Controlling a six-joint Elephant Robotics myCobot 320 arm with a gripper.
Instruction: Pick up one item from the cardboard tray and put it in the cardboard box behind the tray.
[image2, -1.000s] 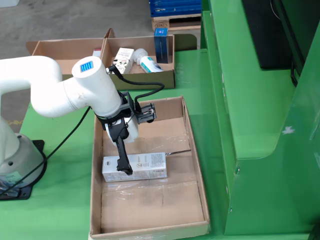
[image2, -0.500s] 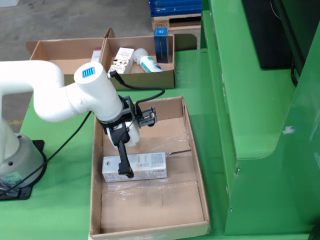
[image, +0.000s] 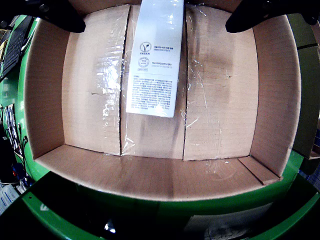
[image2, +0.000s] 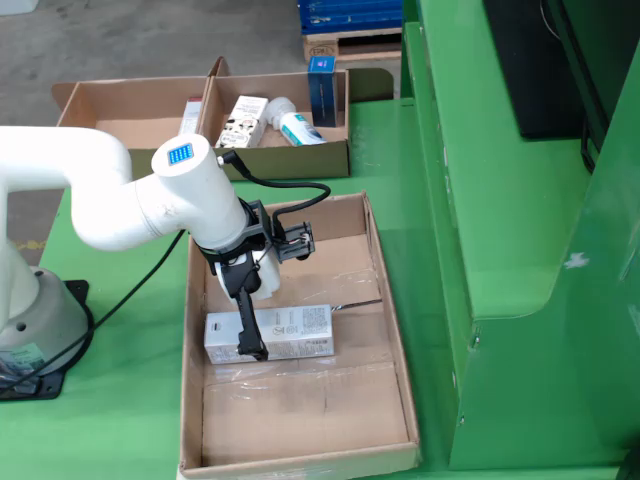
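Jaws apart: in the wrist view the two dark fingers (image: 55, 15) sit at the 11 and 1 o'clock corners, well clear of the white carton (image: 156, 55) on both sides, nothing pinched. Gripper (image2: 250, 340) in the fixed view hangs low over the left end of the white carton (image2: 270, 333), one black finger crossing in front of it; contact can't be judged from that view.

White carton lies flat on the floor of the cardboard tray (image2: 395, 330), long side running across the tray, roughly mid-tray toward 9 o'clock in the fixed view. Wrist view: carton enters from 12 o'clock, printed text panel up, ending near frame centre. Tray floor (image: 220, 100) has clear tape strips along the flap seams. No other item visible in the tray.

White arm (image2: 90, 200) reaches in from 9 o'clock, blue panel on the wrist joint, black cable looping behind it.

Cardboard box (image2: 330, 155) sits at 12 o'clock from the tray, apart from it, on the green table (image2: 120, 420). It holds a white box (image2: 244, 120), a white tube (image2: 295, 127), and an upright dark blue carton (image2: 322, 80) by the far wall.
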